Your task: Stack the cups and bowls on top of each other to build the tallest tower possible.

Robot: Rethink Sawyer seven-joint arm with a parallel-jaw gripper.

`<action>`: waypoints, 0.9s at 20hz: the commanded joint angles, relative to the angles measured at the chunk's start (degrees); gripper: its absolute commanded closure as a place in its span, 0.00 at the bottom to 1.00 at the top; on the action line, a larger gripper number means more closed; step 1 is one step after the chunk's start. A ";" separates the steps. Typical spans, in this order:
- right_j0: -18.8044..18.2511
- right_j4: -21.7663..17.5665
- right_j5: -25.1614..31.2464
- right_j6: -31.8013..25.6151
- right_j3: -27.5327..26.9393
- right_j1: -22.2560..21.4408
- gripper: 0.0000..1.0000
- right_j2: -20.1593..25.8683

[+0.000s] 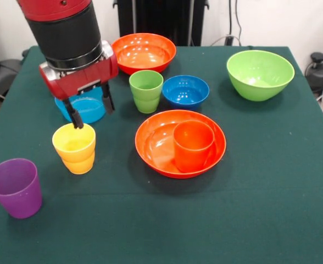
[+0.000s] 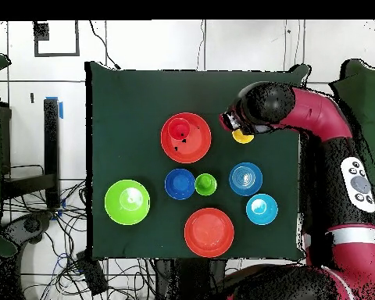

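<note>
My gripper hangs open above the yellow cup, its left finger still well above the cup's rim; nothing is held. The purple cup stands at the near left. An orange cup sits inside a large orange bowl. The green cup stands beside the dark blue bowl. A second orange bowl is at the back, and the lime green bowl at the right. Behind my fingers lies a light blue bowl. In the overhead view, two light blue bowls show.
Everything rests on a dark green tablecloth. From above, my arm covers the table's corner next to the yellow cup. Cables and equipment lie beyond the table edges.
</note>
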 commanded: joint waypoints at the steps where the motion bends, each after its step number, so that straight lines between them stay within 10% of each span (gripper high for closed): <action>1: 2.25 -3.48 -2.04 -3.39 -5.40 3.03 0.00 2.05; 18: 1.89 -3.75 -5.64 -1.46 -1.15 2.12 0.00 0.59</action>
